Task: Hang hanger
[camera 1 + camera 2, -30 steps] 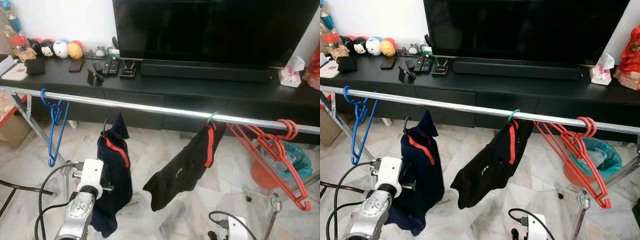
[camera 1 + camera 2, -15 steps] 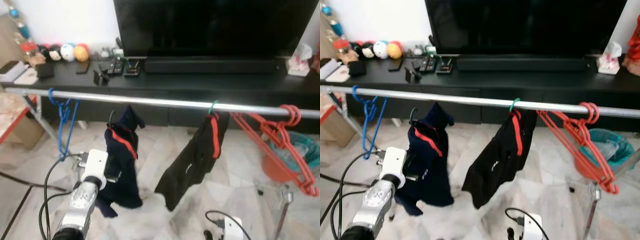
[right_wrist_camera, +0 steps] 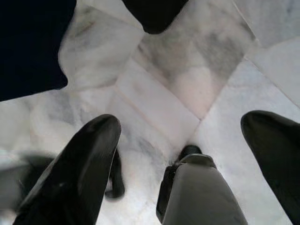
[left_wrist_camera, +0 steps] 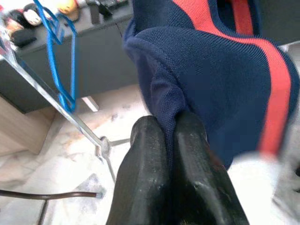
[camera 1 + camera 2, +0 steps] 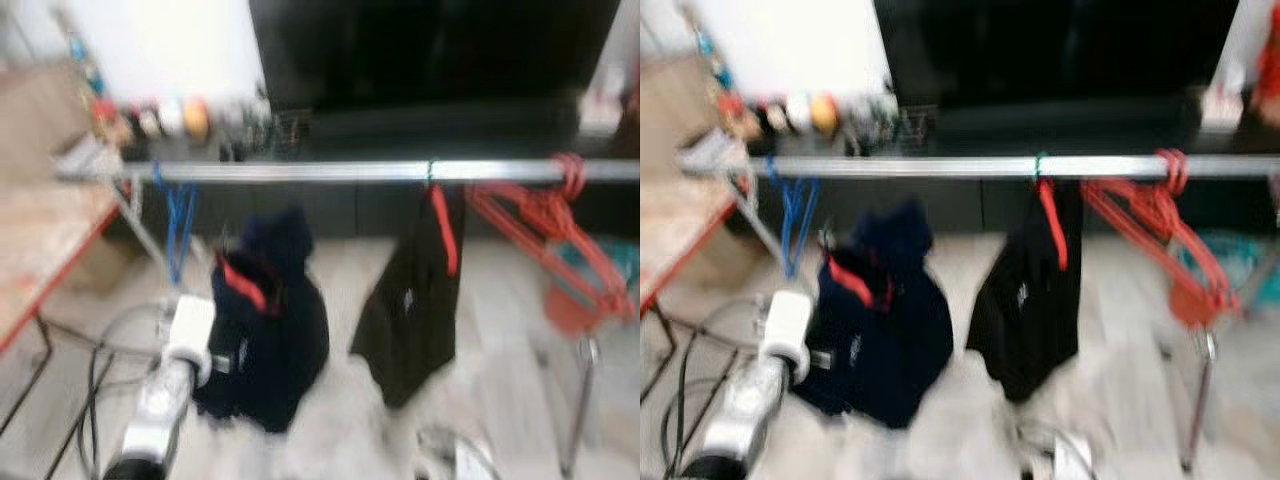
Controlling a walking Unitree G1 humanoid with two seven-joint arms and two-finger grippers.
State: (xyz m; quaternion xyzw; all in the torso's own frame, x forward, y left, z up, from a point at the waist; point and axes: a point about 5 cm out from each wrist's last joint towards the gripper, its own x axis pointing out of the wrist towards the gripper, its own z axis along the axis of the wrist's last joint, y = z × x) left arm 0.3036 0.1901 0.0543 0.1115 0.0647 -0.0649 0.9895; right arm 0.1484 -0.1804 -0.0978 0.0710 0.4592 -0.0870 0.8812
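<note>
Left gripper (image 4: 171,140) is clamped on a fold of the navy garment (image 5: 265,330), whose hanger hook sits above it, below the rail (image 5: 350,171) that runs crosswise overhead. Right gripper (image 3: 187,154) hangs spread, idle, farther off.

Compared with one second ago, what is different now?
The camera has swung, so the blurred picture has shifted. The left gripper has moved the navy garment farther from the rail, and stays shut on its cloth. The black garment, blue hangers and red hangers hang as before.
</note>
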